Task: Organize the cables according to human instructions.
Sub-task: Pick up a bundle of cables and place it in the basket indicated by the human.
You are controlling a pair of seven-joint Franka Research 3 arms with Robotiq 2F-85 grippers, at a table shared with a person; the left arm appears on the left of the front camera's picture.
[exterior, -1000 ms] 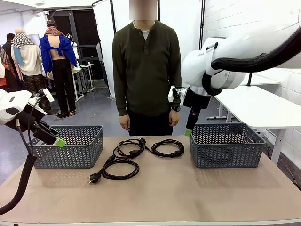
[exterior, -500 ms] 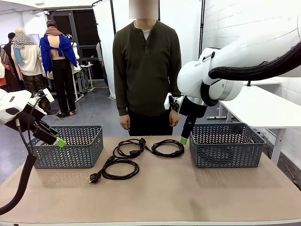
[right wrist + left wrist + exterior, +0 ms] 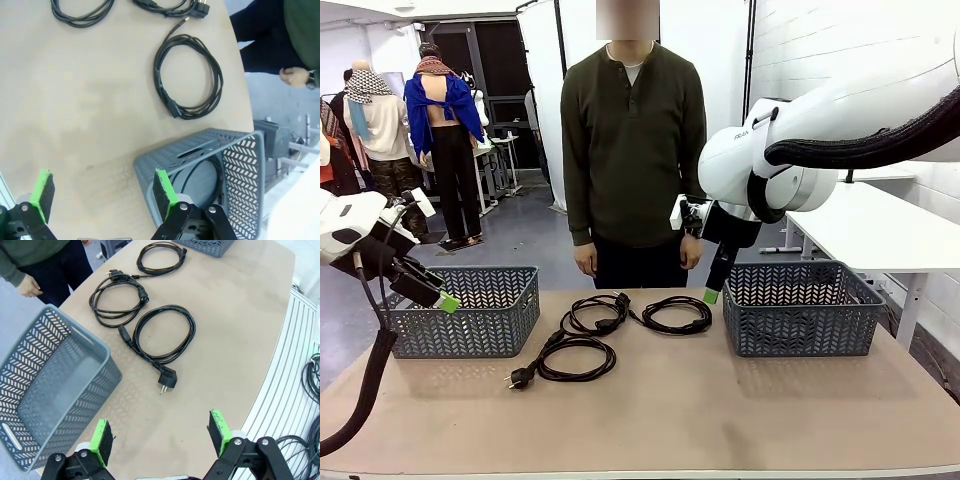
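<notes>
The left gripper [image 3: 160, 434] and right gripper [image 3: 102, 190] gape wide and empty. The cables [image 3: 167, 378] lie on the table [image 3: 720, 410], away from both.

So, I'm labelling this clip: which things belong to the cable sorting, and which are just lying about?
Job: front cable; middle cable; right-hand cable; fourth cable, inside the right basket; left basket.
Lying about: white side table; cable tangle on the floor.
</notes>
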